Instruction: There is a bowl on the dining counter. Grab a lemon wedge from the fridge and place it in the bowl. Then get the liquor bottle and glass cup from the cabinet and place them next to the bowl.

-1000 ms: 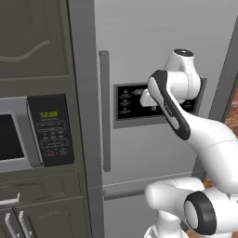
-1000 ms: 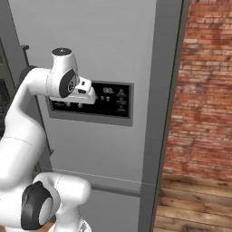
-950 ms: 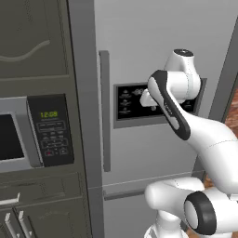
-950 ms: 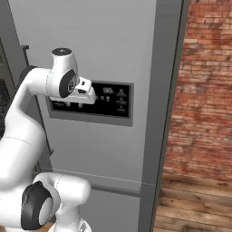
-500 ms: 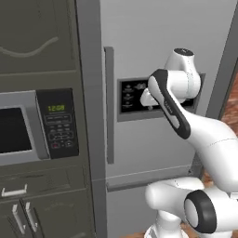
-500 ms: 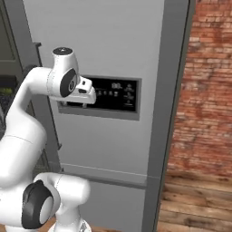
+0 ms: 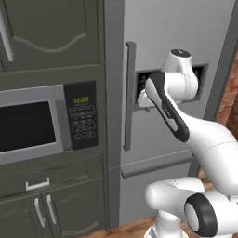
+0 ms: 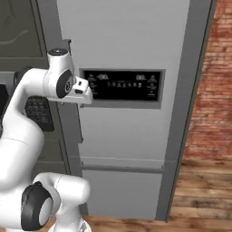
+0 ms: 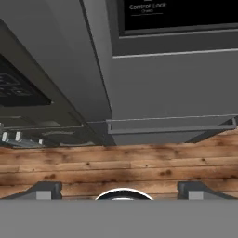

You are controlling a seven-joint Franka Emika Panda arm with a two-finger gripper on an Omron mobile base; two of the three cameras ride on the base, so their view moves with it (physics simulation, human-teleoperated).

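A: Hand view, nearest item?
B: White arm's two-finger gripper [image 9: 119, 189], fingers spread, empty, aimed down before the tall light grey fridge [image 9: 176, 88].
A: Farther?
B: Long vertical bar handle [image 7: 129, 95], left of the black dispenser panel [image 8: 122, 85], ungrasped.
A: Hazard?
B: Reaching from here may strike the panel.

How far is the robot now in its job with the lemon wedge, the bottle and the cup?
Nothing looks done yet: the fridge door is shut. In hand: the open, empty gripper hangs in front of that door, near the bar handle. Left: open the fridge, take the lemon wedge to the bowl, then fetch bottle and cup.
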